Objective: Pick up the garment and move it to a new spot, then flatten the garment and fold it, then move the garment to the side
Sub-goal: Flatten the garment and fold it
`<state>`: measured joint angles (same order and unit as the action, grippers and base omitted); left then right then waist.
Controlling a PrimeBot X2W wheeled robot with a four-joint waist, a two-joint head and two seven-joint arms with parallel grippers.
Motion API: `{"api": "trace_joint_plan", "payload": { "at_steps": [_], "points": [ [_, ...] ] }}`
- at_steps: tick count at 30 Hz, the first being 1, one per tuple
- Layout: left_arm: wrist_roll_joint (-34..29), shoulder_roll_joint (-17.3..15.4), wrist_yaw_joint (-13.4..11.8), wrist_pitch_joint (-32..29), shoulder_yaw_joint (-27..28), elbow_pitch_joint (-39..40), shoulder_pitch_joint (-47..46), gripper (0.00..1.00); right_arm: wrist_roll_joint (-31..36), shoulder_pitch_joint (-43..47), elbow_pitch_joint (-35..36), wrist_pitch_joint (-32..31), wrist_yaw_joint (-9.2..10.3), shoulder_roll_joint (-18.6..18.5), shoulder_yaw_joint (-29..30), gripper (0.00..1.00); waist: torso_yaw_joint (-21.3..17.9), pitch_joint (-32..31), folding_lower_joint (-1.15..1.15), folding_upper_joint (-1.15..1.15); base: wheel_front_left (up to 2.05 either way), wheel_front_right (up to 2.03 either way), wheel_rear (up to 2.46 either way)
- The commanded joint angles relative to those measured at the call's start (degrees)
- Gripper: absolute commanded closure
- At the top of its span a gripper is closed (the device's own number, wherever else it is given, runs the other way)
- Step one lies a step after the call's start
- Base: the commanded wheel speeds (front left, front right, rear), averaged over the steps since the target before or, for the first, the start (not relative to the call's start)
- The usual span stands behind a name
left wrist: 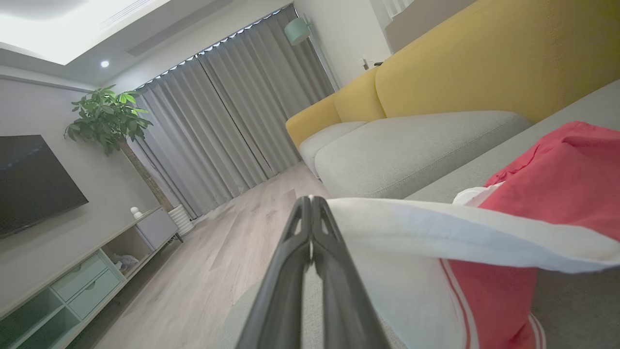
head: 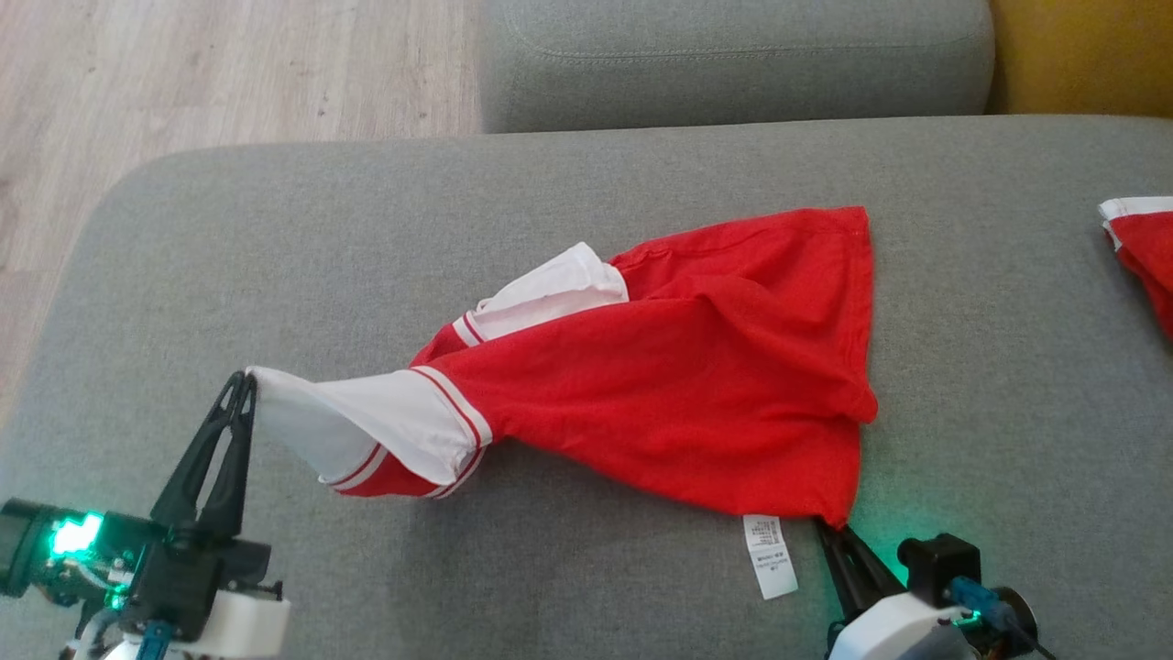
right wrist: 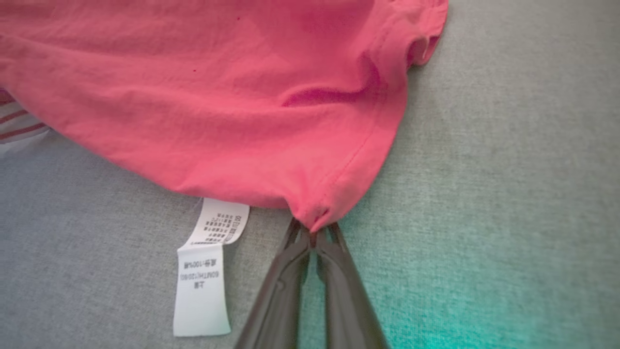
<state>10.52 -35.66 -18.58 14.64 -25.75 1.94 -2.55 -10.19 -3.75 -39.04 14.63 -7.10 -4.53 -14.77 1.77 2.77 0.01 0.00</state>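
Left jaws: clenched tip to tip on the end of the white sleeve (head: 367, 422), which hangs lifted off the seat (head: 550, 229) and is drawn taut toward the near left. Right jaws: clenched on the near hem corner of the shirt (head: 678, 394), a small pinch of red cloth bunched between the tips, low against the seat. The label (head: 770, 555) lies flat just beside them. The shirt is on the grey seat, about mid-surface. Its body is creased and part-twisted, and the far sleeve is doubled back over the top. Judged step: flattening, with folding not yet begun. To do it well, draw the two grips apart slowly and keep them low, so the body slides flat instead of ballooning. Keep the tension gentle (both pinches are shallow and I judge either could slip). A sleeve-to-hem hold pulls on the diagonal, so the twist will likely need a regrasp at matching corners. Edges: the seat's rounded left edge is near the left jaws, with floor (head: 183, 73) beyond, so there is little margin that way. A second garment (head: 1145, 247) sits at the far right, well apart. Another grey seat section and bare floor bound the far side. Open room lies beyond the shirt and between it and the second garment.
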Motion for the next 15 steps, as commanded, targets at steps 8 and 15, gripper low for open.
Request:
{"api": "trace_joint_plan", "payload": {
  "at_steps": [8, 15],
  "points": [
    [-1.22, -1.24, 0.40, 0.36, 4.82, 3.01, -3.21, 1.00, -0.84, 2.00, 7.43, 0.37, -0.39, -1.29, 0.65, 1.00, -1.11, -2.70, -0.01, 0.00, 0.00, 0.00, 0.00],
    [-2.30, -3.03, 2.20, 0.36, 7.36, 9.62, -4.50, 1.00, -1.58, 1.97, 20.85, 0.37, -0.39, -3.98, 4.78, 1.00, -3.43, -4.57, -0.01, 0.00, 0.00, 0.00, 0.00]
  ]
}}
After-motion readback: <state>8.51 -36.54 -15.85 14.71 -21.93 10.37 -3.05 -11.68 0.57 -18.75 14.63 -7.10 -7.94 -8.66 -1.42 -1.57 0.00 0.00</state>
